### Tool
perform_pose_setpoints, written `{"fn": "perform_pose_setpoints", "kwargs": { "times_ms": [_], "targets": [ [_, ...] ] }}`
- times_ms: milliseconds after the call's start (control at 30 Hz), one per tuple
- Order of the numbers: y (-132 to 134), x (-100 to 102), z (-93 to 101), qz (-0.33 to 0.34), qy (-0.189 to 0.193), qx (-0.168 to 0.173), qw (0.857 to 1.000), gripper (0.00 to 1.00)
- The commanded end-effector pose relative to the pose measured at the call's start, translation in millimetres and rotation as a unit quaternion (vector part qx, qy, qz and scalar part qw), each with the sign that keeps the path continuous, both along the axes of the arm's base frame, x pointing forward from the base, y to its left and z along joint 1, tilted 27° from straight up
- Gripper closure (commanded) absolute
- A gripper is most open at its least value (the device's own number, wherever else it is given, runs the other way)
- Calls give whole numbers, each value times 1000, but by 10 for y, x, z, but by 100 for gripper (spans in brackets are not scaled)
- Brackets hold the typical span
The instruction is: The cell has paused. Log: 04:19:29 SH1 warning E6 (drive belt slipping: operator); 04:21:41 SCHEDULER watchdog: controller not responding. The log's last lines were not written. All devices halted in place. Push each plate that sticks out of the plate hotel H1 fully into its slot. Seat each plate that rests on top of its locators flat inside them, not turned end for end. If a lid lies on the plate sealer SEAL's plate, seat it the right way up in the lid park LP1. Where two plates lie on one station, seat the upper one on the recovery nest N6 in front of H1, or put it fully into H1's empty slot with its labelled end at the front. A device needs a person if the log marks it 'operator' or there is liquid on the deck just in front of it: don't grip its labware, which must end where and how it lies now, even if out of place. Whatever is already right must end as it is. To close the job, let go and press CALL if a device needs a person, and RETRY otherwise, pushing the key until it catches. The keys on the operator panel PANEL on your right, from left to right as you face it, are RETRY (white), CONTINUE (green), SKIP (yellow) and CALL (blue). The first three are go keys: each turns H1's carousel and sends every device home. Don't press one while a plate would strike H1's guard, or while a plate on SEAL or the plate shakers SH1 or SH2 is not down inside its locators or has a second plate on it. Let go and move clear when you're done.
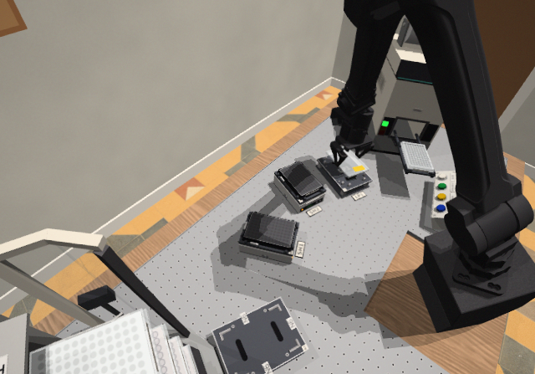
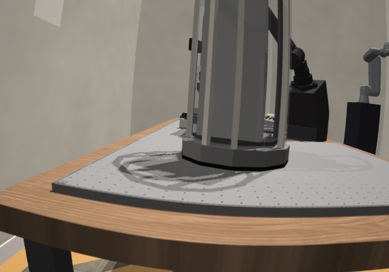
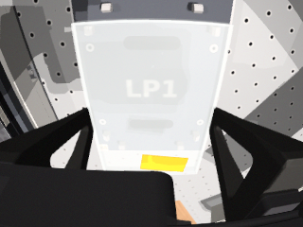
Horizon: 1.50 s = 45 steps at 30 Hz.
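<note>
In the exterior view, the stations are being hidden by the tall grey plate hotel tower [image 2: 238, 74]; in the top view its plates are being cut off at the frame edge. The translucent white lid with a yellow tab [image 3: 148, 95] is being gripped by its long sides by the black parallel gripper [image 3: 151, 146], fingers spread wide, over the dark lid park plate marked LP1 [image 1: 348, 178].

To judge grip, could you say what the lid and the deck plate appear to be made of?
The lid looks like smooth, translucent plastic: the LP1 lettering shows through it. The deck plate looks like matte grey metal, probably, with a regular grid of small holes.
</note>
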<state>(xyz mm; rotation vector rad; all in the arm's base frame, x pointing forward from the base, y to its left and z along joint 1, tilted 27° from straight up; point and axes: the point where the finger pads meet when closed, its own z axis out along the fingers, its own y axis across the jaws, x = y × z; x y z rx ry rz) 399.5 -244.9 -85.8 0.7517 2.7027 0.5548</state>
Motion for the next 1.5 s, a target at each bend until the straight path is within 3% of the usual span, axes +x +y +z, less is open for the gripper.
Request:
{"fn": "perform_pose_setpoints", "kwargs": {
  "times_ms": [0,633,1000,1100,1300,1467],
  "targets": [
    [-86,67,62,-6,-7,-8,1000,16],
    [-181,124,84,-14,-13,-13,1000,16],
    [-117,154,-32,-9,-9,-9,1000,16],
    [-109,212,45,-6,-16,-16,1000,16],
    [-108,169,-63,-9,-9,-9,1000,16],
    [-83,232,-10,-5,-15,-14,1000,16]
  ]
}}
